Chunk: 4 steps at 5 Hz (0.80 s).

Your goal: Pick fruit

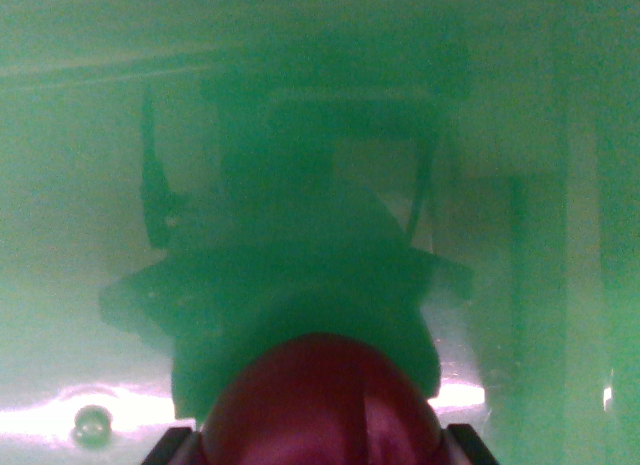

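I see the fruit (pixel 320 405), dark red and rounded, filling the bottom centre of my wrist view, sitting between the gripper (pixel 320 447) tips, whose dark fingers (pixel 168 447) show at either lower side. The jaws look closed against it. Behind is a blurry green surface (pixel 80 185) with a dark shape mirrored in it.

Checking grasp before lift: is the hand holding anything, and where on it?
Looks like yes: a dark red round fruit sits between the hand's two dark fingertips, flanked on its left and right sides. Actual contact is blurred and cropped, so not certain.
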Each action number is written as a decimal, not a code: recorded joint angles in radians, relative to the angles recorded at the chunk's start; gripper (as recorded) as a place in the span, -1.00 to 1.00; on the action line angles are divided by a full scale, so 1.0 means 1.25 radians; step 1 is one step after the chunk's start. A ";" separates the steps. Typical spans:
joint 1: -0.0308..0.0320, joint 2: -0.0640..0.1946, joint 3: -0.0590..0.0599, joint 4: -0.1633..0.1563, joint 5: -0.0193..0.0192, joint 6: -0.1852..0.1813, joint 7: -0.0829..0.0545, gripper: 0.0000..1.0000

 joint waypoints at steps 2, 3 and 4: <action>0.0000 -0.002 0.000 0.003 0.0002 0.005 0.000 1.00; -0.0001 -0.006 0.000 0.009 0.0008 0.015 -0.001 1.00; 0.0000 -0.002 0.000 0.003 0.0002 0.005 0.000 1.00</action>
